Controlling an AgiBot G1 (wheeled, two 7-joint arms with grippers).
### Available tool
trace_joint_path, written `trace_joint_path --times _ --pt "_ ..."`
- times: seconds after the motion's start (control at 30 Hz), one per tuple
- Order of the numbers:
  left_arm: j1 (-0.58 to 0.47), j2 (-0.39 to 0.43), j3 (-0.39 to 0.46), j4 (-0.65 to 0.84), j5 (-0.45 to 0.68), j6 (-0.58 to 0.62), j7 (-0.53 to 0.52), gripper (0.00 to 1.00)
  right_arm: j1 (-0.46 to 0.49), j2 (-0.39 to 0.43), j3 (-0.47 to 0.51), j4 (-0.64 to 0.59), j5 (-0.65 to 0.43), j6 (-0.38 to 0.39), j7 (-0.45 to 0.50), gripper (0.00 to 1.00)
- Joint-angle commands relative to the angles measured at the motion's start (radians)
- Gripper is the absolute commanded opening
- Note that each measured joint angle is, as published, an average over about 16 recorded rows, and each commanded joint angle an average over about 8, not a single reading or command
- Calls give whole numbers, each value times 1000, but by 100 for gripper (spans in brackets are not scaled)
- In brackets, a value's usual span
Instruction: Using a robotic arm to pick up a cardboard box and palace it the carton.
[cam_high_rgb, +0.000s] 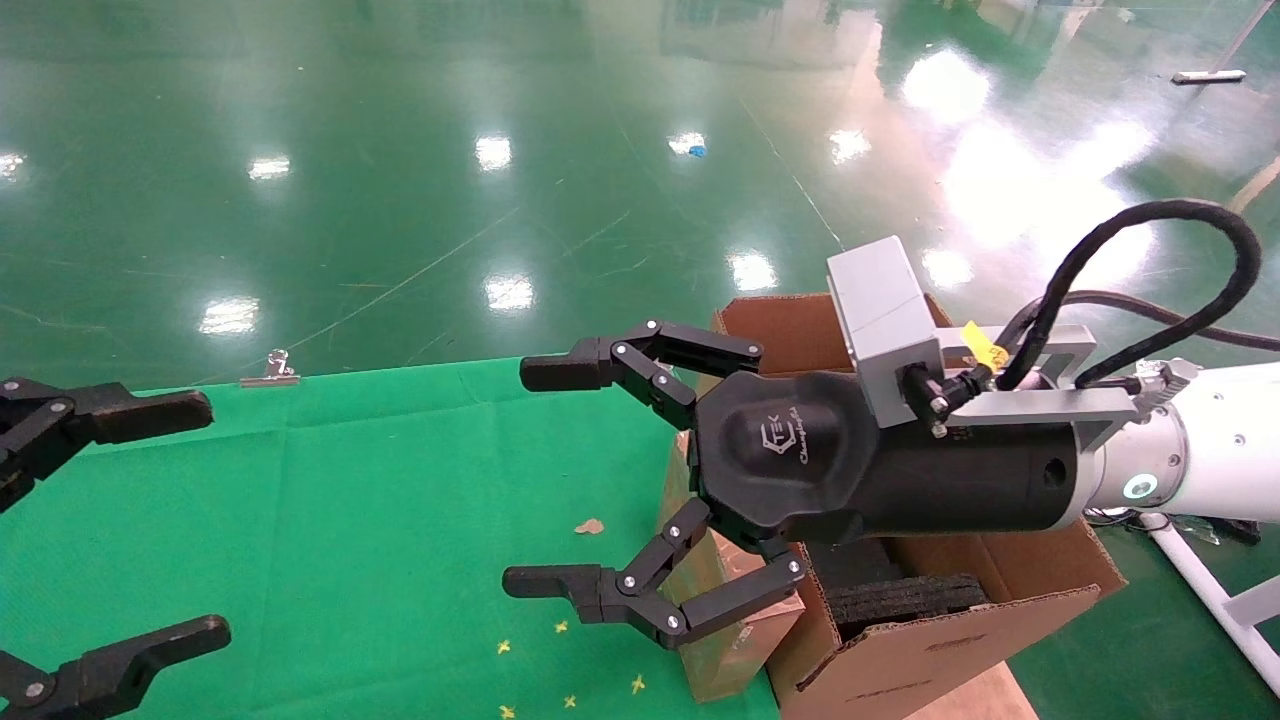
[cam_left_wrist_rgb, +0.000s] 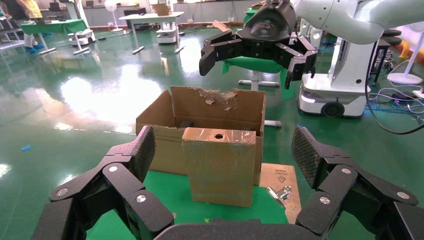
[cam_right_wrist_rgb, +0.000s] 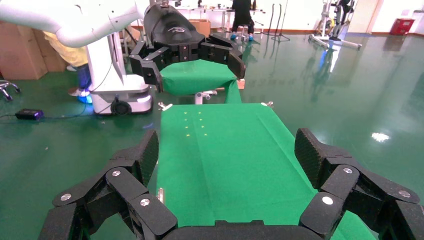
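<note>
Cardboard box stood upright at the green cloth's 3 o'clock edge in the head view, against the carton; glossy green floor lay beyond. The robotic arm reached over both, its right gripper spread wide and empty. The left gripper waited at 9 o'clock, also spread.

From the left wrist, the cardboard box faced the camera before the carton.

From the right wrist, bare cloth stretched ahead.

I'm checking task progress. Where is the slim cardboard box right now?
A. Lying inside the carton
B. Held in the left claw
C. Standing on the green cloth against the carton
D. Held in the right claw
C: the cardboard box stands upright on the green cloth against the carton; both claws are open and empty.
</note>
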Motion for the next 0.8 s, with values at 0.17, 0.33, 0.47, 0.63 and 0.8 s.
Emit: trace_joint_path --times 0.17,0.33,0.47,0.63,0.8 --pt "0 0 0 0 0 0 0 100 0 0 0 0 0 0 0 100" --pt "0 0 0 0 0 0 0 100 2 1 -5 4 -10 2 4 100" --pt "0 0 1 1 0 0 0 100 15 4 -25 22 -52 8 23 100" --pt "-1 0 1 1 0 0 1 100 77 -6 -92 53 -185 -2 67 100" --pt "-1 0 1 1 -1 0 1 100 203 -61 -221 68 -406 -46 122 100"
